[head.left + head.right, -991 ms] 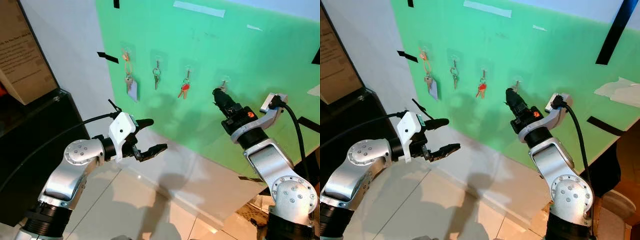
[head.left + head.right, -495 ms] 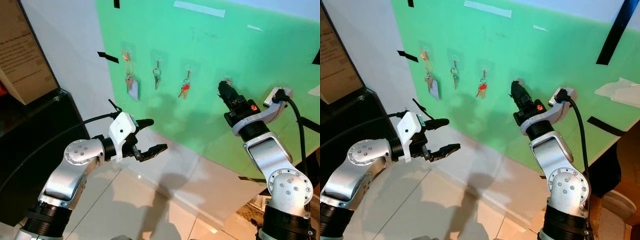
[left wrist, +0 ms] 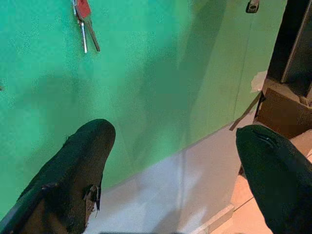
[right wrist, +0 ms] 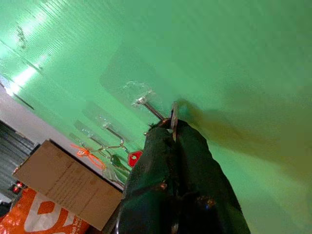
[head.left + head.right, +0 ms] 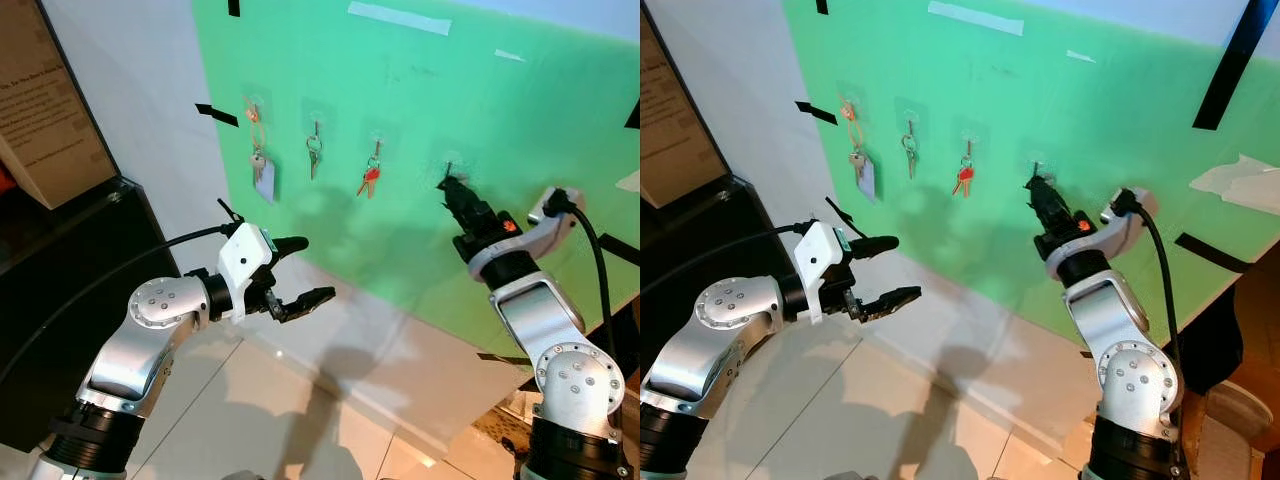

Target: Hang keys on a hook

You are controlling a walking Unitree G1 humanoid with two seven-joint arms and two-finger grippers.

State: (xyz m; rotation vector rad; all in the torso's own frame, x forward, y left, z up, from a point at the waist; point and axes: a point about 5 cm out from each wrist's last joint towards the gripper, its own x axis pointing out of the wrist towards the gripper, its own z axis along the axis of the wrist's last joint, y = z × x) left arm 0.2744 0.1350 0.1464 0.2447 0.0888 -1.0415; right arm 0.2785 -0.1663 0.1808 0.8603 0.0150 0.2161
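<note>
Nearest me, my left gripper (image 5: 300,270) hangs in mid-air over the pale tiled floor (image 5: 270,420), fingers spread wide, same pose as a second ago; its wrist view looks between the two black fingers (image 3: 73,170) at the green board. My right gripper (image 5: 451,188) has changed: over the last second the arm has reached further in toward the board, and the fingertips now sit right at the fourth hook (image 4: 146,105). Fingers pressed together, pinching a metal key ring (image 4: 173,117). The ring sits just beside the hook's wire tip; I cannot tell whether it is threaded on. Further back, the green board (image 5: 420,110) covers the wall, with three hooks to the left carrying a tagged key set (image 5: 260,165), a silver key set (image 5: 313,152) and a red key set (image 5: 368,178). Black tape strips (image 5: 215,114) mark the board's edge. A dark cabinet (image 5: 60,300) stands far left, a cardboard box (image 5: 45,100) on top.
</note>
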